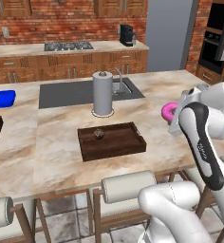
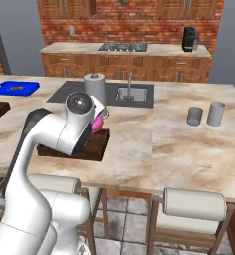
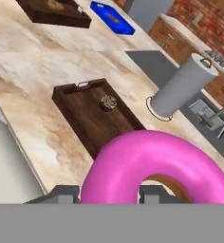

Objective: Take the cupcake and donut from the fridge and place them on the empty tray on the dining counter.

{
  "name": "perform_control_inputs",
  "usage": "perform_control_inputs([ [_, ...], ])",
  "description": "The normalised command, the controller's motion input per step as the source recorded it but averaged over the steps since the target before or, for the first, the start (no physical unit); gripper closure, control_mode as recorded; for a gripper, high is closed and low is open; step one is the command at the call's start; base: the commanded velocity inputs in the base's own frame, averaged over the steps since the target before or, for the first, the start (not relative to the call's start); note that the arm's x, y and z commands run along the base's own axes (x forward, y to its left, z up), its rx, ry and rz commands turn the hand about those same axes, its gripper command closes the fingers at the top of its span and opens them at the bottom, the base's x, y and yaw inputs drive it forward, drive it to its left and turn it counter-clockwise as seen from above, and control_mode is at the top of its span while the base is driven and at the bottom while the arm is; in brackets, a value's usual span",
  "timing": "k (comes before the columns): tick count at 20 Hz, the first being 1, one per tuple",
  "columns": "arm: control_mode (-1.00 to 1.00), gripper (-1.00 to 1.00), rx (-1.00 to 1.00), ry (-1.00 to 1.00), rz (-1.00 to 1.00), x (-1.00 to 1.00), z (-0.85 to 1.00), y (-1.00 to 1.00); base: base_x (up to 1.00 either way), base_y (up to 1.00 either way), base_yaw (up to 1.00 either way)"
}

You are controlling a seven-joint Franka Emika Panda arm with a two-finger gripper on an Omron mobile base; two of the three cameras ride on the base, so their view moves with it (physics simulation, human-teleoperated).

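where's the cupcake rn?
The cupcake sits inside the tray on the dining counter, toward the tray's far edge, just in front of the paper towel roll.

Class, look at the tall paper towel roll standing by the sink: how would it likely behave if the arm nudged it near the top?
The paper towel roll is tall and narrow on a small round base, so it would probably tip rather than slide. Once down, its cylinder shape would likely roll across the counter. It looks light and soft-sided.
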Motion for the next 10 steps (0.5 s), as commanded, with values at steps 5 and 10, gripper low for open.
perform_control_inputs([
  [5,-1.00,1.00,0.02,0.23,0.04,0.71,-0.43,0.55,0.00,0.00,0.00],
  [10,-1.00,1.00,0.00,0.26,0.00,0.77,-0.42,0.58,0.00,0.00,0.00],
])
